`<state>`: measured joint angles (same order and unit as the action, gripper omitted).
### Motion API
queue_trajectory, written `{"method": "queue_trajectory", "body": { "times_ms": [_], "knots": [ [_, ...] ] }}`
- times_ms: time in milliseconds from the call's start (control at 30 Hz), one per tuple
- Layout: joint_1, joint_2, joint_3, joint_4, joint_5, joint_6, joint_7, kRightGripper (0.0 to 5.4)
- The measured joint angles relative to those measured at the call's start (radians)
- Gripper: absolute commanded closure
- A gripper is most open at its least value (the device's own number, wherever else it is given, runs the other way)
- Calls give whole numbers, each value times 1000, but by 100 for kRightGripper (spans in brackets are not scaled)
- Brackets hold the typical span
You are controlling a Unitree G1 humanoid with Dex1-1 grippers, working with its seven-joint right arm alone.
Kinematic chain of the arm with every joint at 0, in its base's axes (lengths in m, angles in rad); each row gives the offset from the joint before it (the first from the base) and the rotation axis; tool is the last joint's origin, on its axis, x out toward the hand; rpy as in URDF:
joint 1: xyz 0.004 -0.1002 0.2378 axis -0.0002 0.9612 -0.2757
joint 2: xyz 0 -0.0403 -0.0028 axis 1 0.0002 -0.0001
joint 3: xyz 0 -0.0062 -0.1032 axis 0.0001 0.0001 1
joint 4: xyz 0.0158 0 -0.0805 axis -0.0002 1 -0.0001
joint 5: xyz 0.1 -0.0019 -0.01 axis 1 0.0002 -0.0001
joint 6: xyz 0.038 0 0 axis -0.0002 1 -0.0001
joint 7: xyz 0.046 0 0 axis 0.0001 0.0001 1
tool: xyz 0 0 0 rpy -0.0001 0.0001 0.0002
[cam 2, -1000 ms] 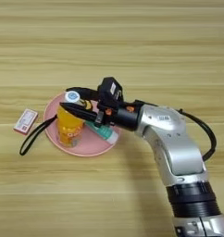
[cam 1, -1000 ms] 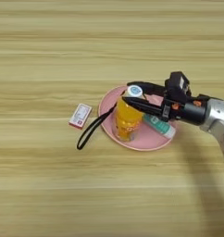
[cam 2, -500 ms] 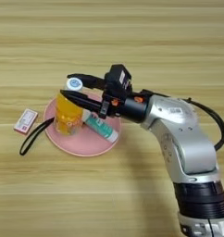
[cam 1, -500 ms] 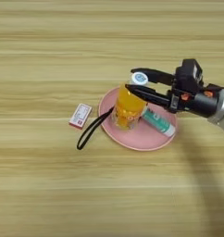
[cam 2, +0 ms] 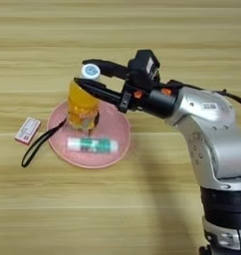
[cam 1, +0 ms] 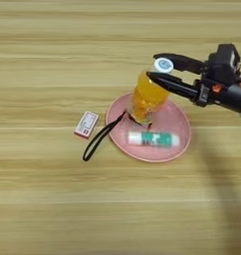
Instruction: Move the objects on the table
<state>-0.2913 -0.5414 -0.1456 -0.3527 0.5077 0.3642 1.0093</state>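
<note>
Gripped only at its neck by the pincer (cam 2: 85, 75), the tilted orange bottle (cam 2: 81, 104) could slip onto the pink plate (cam 2: 117, 147) below.

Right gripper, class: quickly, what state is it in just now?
Right gripper: fingers spread either side of the white cap of the orange drink bottle; they are gripping it by the neck.

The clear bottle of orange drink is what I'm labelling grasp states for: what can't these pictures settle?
- Right gripper: how firmly it clamps the clear bottle of orange drink.
- Yellow-black tape measure: body behind the bottle; only its black strap shows.
- Small red-and-white card: print too small.
</note>
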Motion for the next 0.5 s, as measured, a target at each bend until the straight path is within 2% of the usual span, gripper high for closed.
{"method": "queue_trajectory", "body": {
  "times_ms": [133,267,500],
  "knots": [
    [-30,-17,-37,0,27,10,-11,362],
    [-40,-39,-63,14,28,15,-17,362],
    [-59,-92,-121,190,2,-37,2,362]
  ]
}}
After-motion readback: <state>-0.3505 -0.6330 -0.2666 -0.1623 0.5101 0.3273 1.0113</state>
